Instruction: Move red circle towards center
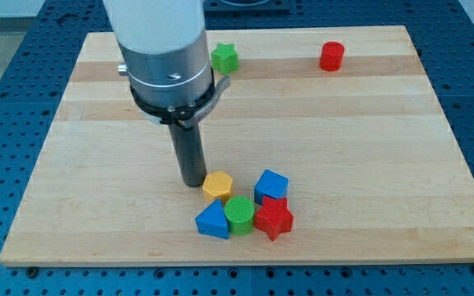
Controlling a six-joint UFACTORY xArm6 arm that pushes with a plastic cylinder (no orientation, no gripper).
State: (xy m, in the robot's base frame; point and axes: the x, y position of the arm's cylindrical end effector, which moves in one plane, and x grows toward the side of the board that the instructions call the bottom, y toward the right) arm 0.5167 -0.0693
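My tip (192, 182) beside the yellow block (217, 186)
Red circle (332, 57) sits at the worktop's (369, 148) one o'clock; there is no hand, only a rod.

Single view, raised, angled down across whole wooden board (369, 164) (moderately near, from bottom edge)

Red circle (332, 57), green star (225, 57)

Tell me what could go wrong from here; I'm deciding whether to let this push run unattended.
1. My tip sits beside the yellow block, far from the red circle near the view's top right. Leaving carelessly could scatter the cluster.
2. The red circle lies close to the board's top edge; a badly angled push might slide it off.
3. The green star stands well left of a direct path toward it.
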